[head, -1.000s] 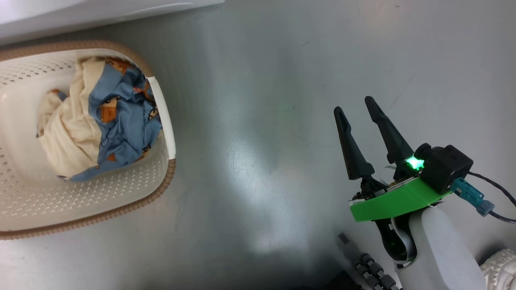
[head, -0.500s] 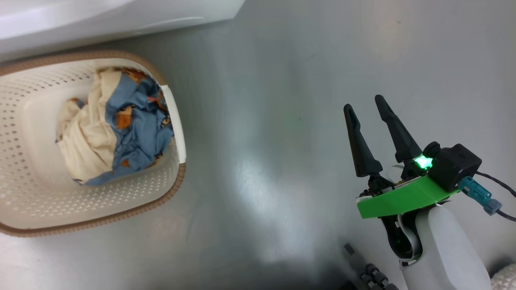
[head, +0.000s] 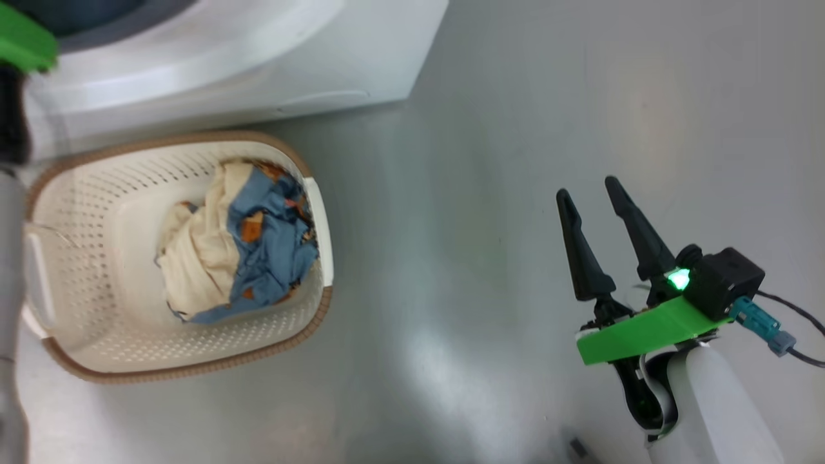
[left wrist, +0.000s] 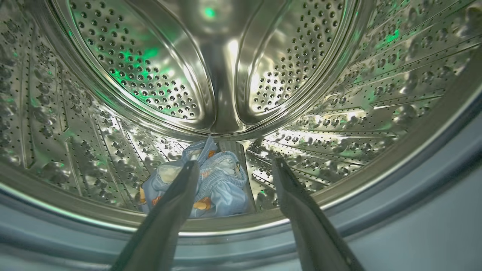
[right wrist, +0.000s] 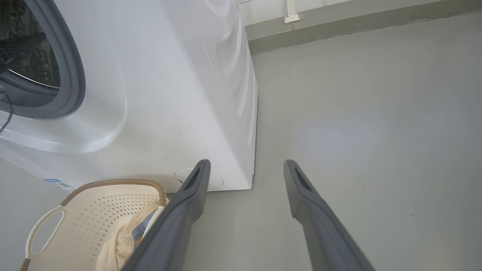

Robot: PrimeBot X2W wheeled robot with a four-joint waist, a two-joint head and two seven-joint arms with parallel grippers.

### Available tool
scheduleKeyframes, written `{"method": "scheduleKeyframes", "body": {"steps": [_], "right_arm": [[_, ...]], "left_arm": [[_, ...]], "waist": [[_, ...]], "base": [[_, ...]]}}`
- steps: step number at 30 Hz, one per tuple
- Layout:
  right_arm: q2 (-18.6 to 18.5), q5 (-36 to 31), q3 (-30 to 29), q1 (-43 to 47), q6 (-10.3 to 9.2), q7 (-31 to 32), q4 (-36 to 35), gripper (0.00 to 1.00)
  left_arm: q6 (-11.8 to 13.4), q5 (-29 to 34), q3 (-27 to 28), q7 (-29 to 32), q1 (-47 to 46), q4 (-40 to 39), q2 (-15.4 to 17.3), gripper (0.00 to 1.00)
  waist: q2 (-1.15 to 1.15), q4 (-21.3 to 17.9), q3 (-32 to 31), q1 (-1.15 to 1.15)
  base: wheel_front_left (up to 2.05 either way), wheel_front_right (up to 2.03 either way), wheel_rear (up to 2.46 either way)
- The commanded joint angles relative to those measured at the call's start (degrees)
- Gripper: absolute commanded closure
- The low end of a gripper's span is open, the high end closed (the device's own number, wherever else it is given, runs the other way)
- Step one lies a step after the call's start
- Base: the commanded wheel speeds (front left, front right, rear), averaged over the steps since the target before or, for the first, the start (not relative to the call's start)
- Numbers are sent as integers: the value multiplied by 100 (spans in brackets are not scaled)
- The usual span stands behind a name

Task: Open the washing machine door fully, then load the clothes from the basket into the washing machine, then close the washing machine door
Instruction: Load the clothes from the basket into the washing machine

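Note:
In the left wrist view my left gripper (left wrist: 235, 162) is open at the mouth of the washing machine's steel drum (left wrist: 150, 75). A light blue cloth with orange marks (left wrist: 222, 184) lies loose on the drum's bottom just beyond the fingertips. The basket (head: 97, 361) stands on the floor in front of the washing machine (head: 290, 71), with blue and cream clothes (head: 238, 258) bundled inside. My right gripper (head: 586, 187) hovers open and empty over the floor, well to the right of the basket. The washing machine door is out of view.
The grey floor (head: 451, 290) spreads between the basket and my right arm. My left arm's green wrist part (head: 22, 42) sits at the machine's opening, its pale forearm running down the picture's left edge. A wall base (right wrist: 339, 26) runs behind the machine.
The head camera has shifted, so the machine's front and my left arm come into view. My left gripper has opened. The right gripper has risen a little.

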Motion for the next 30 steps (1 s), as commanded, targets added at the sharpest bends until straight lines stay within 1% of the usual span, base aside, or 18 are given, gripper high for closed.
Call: {"method": "scheduleKeyframes", "body": {"steps": [1, 5, 13, 17, 18, 21, 24, 25, 30], "right_arm": [[12, -79, 104, 259, 17, -69, -68, 0], [12, -125, 86, 382, 17, -69, 11, 0], [12, -172, 20, 698, 17, -69, 148, 0], [12, -173, 20, 860, 17, -69, 182, 0], [12, -173, 20, 860, 17, -69, 182, 0], [12, -162, 26, 971, 17, -69, 213, 0], [12, -171, 23, 1078, 17, -69, 238, 0], [12, -180, 22, 1161, 17, -69, 254, 0], [12, -207, -6, 1328, 17, -69, 282, 0]], "left_arm": [[28, -1, 149, -46, 245, -244, 236, 0], [59, 137, 304, -49, 911, -711, 173, 0], [189, 359, 740, -50, 2462, -1700, -107, 0], [249, 478, 937, -51, 3196, -2216, -301, 0], [249, 478, 937, -51, 3196, -2216, -301, 0], [302, 604, 1071, -51, 3719, -2594, -424, 0], [359, 788, 1196, -51, 4235, -2985, -517, 0], [391, 1012, 1202, -51, 4569, -3248, -540, 0], [380, 1283, 1266, -51, 5338, -3692, -712, 0]], "waist": [[0, 179, -397, 0], [0, 265, -750, 0], [0, 438, -1534, 0], [0, 496, -1897, 0], [0, 496, -1897, 0], [0, 522, -2141, 0], [0, 536, -2369, 0], [0, 543, -2508, 0], [0, 544, -2802, 0]], "base": [[0, 0, 0], [0, 0, 0], [0, 0, 0], [0, 0, 0], [0, 0, 0], [0, 0, 0], [0, 0, 0], [0, 0, 0], [0, 0, 0]]}}
